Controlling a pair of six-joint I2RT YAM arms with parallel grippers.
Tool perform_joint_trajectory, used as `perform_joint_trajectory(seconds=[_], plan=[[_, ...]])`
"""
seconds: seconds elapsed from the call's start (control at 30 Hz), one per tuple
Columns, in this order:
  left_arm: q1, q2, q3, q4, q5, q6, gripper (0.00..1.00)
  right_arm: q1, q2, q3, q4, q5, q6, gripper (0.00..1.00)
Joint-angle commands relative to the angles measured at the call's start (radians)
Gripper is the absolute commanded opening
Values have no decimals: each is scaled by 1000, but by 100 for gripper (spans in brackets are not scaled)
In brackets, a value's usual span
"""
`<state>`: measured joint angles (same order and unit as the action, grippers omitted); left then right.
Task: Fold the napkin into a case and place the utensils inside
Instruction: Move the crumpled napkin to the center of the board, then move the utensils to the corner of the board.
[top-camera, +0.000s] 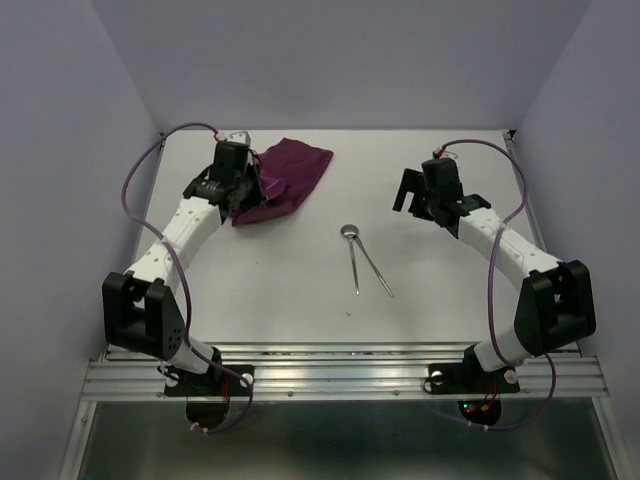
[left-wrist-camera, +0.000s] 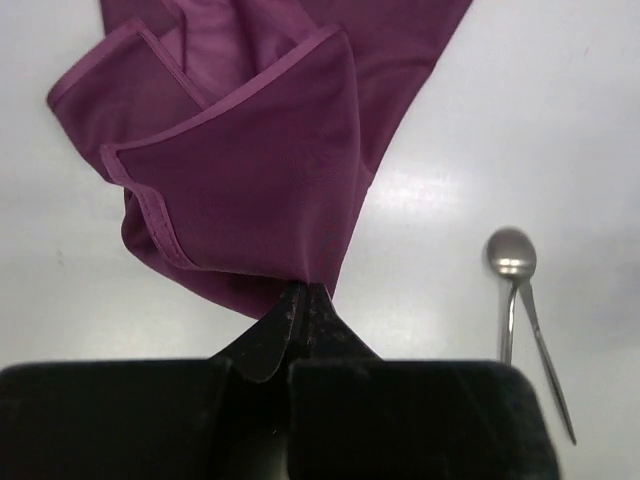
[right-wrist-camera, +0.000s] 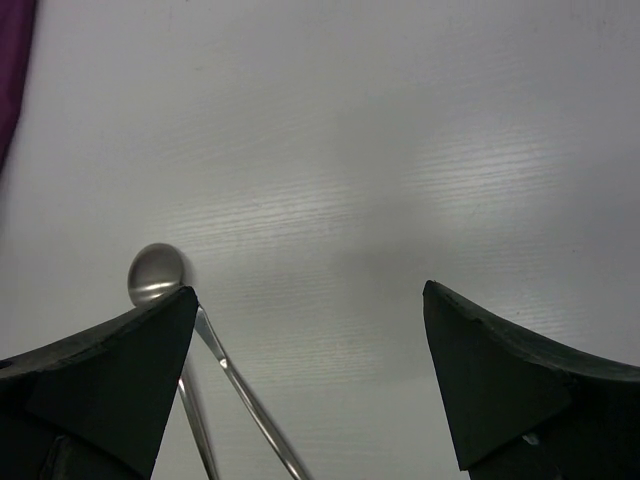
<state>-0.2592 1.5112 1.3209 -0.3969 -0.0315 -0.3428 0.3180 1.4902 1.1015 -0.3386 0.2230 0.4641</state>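
The plum-purple napkin (top-camera: 285, 180) lies crumpled at the back left of the table, with folds and hemmed edges showing in the left wrist view (left-wrist-camera: 250, 170). My left gripper (top-camera: 243, 187) (left-wrist-camera: 305, 290) is shut on a bottom fold of the napkin, its jaws pressed together. The utensils lie mid-table in a narrow V: a spoon (top-camera: 352, 250) with its round bowl (left-wrist-camera: 511, 252) (right-wrist-camera: 155, 272) toward the back, and a slender rod (top-camera: 375, 268) beside it. My right gripper (top-camera: 415, 200) (right-wrist-camera: 310, 300) hovers open over bare table at the right, with nothing between its fingers.
Grey walls enclose the white table (top-camera: 300, 300) on three sides. An aluminium rail (top-camera: 340, 375) with both arm bases runs along the near edge. Purple cables loop beside each arm.
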Motion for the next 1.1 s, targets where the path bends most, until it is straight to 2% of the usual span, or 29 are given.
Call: perform_joint_trajectory(seconds=[0.0, 0.03, 0.07, 0.1, 0.13, 0.17, 0.2, 0.27, 0.33, 0.47, 0.57, 0.73, 0.83, 1.07], plan=[[-40, -58, -161, -31, 27, -50, 0, 39, 13, 49, 9, -28, -16, 100], [-48, -71, -173, -33, 38, -61, 0, 49, 18, 49, 3, -31, -21, 100], [-55, -78, -178, -43, 62, -65, 7, 71, 28, 49, -3, -34, -27, 100], [-57, -91, -172, -52, 64, -67, 18, 84, 38, 55, -14, -37, -38, 100], [-57, -94, -163, -60, 56, -65, 37, 98, 44, 55, -23, -40, -38, 100], [-57, -95, -152, -66, 44, -56, 63, 113, 57, 57, -45, -42, -48, 99], [-55, -97, -140, -75, 1, -48, 96, 143, 65, 55, -56, -43, -53, 98], [-52, -86, -97, -82, -24, -38, 99, 170, 85, 51, -89, -45, -64, 96], [-46, -53, -52, -97, -42, -30, 99, 188, 129, 52, -111, -56, -73, 88], [-34, 7, -3, -115, -67, -36, 92, 239, 212, 67, -155, -65, -96, 79], [-29, 29, 15, -126, -90, -39, 88, 288, 248, 84, -158, -44, -111, 79], [-28, 20, 18, -115, -88, -38, 87, 331, 280, 127, -135, -70, -101, 88], [-28, 20, 17, -115, -88, -39, 86, 340, 308, 141, -120, -79, -81, 90], [-28, 15, 11, -112, -93, -38, 85, 340, 363, 158, -129, -54, -64, 88]])
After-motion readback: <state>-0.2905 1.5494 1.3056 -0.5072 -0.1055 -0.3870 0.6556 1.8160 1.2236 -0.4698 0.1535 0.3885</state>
